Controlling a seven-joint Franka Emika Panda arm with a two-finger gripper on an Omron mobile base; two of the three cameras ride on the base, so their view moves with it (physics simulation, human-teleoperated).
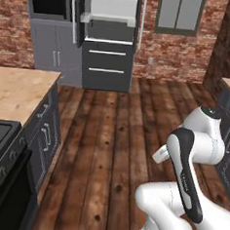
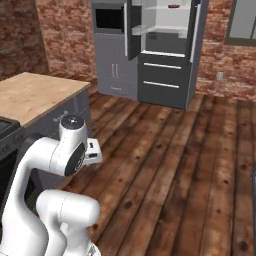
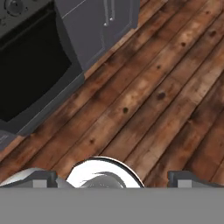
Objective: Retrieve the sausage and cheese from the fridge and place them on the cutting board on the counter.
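While claw (image 3: 112,177) hangs above wooden floor (image 3: 166,87), jaws spread wide, nothing between them. Fridge (image 1: 109,38) far ahead of claw across room, upper doors swung open, shelves lit, two lower drawers shut. Small reddish item (image 2: 173,6) on top shelf, too small to identify. Worktop (image 1: 16,92) left of claw; oven front (image 3: 30,83) close below it.

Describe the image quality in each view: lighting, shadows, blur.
Left base view: flat, even rendered light, soft overall, fridge interior bright white. Right base view: the same evenness, no hard cast shadows on the floor. Hand view: planks fairly sharp, oven door uniformly black, no glare.
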